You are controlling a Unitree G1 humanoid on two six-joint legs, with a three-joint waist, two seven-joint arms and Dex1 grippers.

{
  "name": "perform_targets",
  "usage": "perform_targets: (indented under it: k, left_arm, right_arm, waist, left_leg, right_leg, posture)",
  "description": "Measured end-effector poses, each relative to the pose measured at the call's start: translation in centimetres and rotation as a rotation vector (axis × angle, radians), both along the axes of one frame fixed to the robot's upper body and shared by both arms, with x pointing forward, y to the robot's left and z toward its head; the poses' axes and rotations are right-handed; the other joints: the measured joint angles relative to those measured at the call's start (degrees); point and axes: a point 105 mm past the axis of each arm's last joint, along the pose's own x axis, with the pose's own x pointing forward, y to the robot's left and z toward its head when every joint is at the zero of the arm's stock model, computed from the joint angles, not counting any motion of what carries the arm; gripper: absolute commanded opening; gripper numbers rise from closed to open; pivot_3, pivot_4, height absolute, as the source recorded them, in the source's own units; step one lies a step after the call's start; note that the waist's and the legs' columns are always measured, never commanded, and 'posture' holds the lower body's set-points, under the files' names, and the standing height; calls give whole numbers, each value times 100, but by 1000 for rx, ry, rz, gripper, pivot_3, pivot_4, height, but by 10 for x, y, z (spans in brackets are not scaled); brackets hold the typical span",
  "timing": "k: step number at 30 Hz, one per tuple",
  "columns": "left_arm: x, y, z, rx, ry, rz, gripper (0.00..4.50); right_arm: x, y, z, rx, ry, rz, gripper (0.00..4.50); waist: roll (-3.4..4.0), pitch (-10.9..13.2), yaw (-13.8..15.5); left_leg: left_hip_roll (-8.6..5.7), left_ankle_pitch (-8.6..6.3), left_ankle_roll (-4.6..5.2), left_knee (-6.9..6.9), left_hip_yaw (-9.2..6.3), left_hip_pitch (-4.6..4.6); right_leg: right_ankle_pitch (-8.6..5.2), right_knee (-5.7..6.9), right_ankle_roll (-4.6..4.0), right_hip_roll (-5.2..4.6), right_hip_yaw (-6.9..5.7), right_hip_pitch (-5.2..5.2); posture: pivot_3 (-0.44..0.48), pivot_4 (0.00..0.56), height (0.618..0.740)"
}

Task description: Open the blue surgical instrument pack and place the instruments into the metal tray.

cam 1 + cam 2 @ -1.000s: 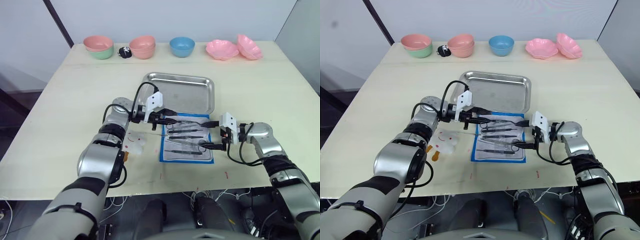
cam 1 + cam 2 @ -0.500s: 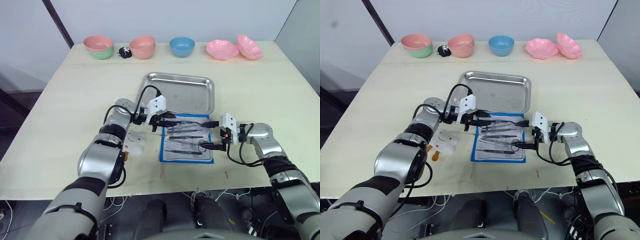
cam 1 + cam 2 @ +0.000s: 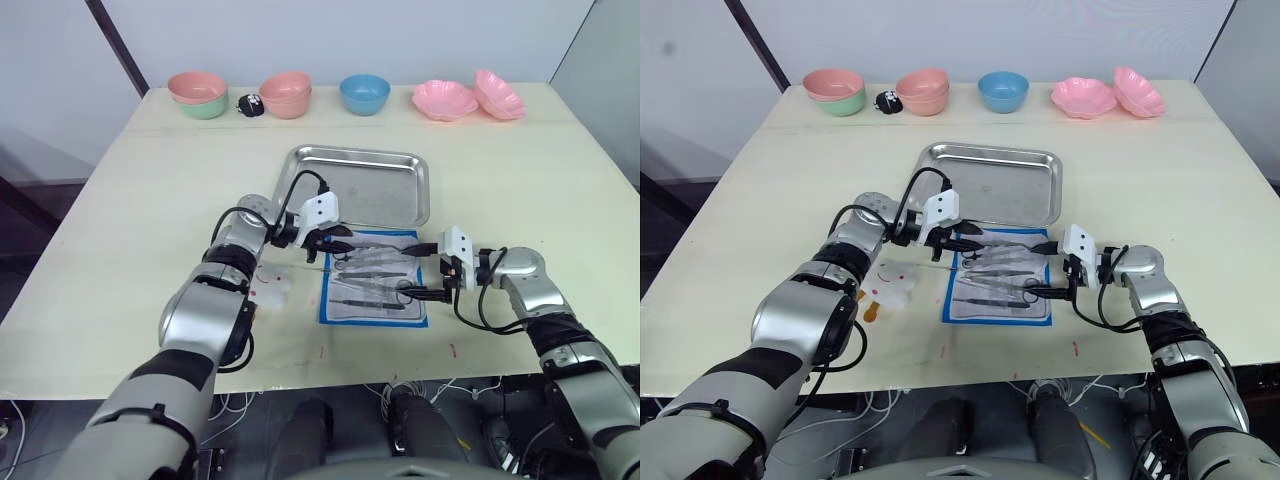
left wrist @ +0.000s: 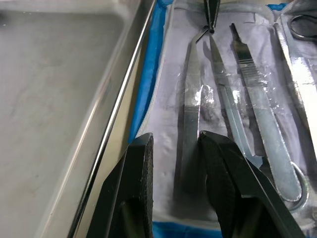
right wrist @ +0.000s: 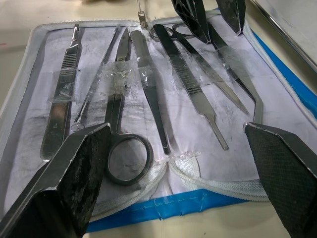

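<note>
Desk (image 3: 1160,160), pale cream. Metal tray (image 3: 992,184), bare, at centre. Blue surgical instrument pack (image 3: 998,277), lying open just in front of the tray, whitish inner face up, instruments (image 3: 992,268) laid across it. Left hand (image 3: 966,243) at the pack's tray-side left corner. Right hand (image 3: 1038,270) at the pack's right edge, fingers spread wide. White crumpled item (image 3: 890,280) left of the pack. Far edge: pink bowl on green bowl (image 3: 834,92), small black object (image 3: 886,99), stacked pink bowls (image 3: 922,92), blue bowl (image 3: 1003,90), two pink scalloped dishes (image 3: 1110,96).

The head's two eyes look forward and down over the table (image 3: 130,200). Each wrist camera sits close over the blue surgical instrument pack (image 5: 148,129), facing the other from 9 and 3 o'clock.
</note>
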Motion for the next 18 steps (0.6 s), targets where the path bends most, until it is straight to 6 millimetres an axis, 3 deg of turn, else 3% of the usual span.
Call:
perform_targets:
  k: [3,4,7,18]
  left_arm:
    - [0,-1,0,12,7,-2,1586]
    - [0,-1,-1,15,10,-2,1026]
    - [-2,-3,-3,24,28,-12,44]
    - [-2,-3,-4,34,45,-12,44]
  right_arm:
    - [0,0,0,1,-1,-1,4500]
    - [0,0,0,1,-1,-1,4500]
    - [0,0,0,1,-1,-2,4500]
    - [0,2,-1,2,6,-1,4500]
  waist:
    - [0,-3,0]
    - [0,-6,0]
    - [-1,-16,0]
    - [1,-35,0]
  left_leg:
    - [0,0,0,0,0,2]
    - [0,0,0,0,-1,2]
    - [0,0,0,0,0,2]
    - [0,0,0,-1,-1,7]
  right_leg:
    - [0,-1,0,0,-1,3]
    - [0,-1,0,0,-1,4]
    - [0,-1,0,0,-1,5]
    - [-1,-3,1,0,-3,10]
  posture:
    - [0,150,740]
    - [0,150,740]
    - [0,150,740]
    - [0,150,740]
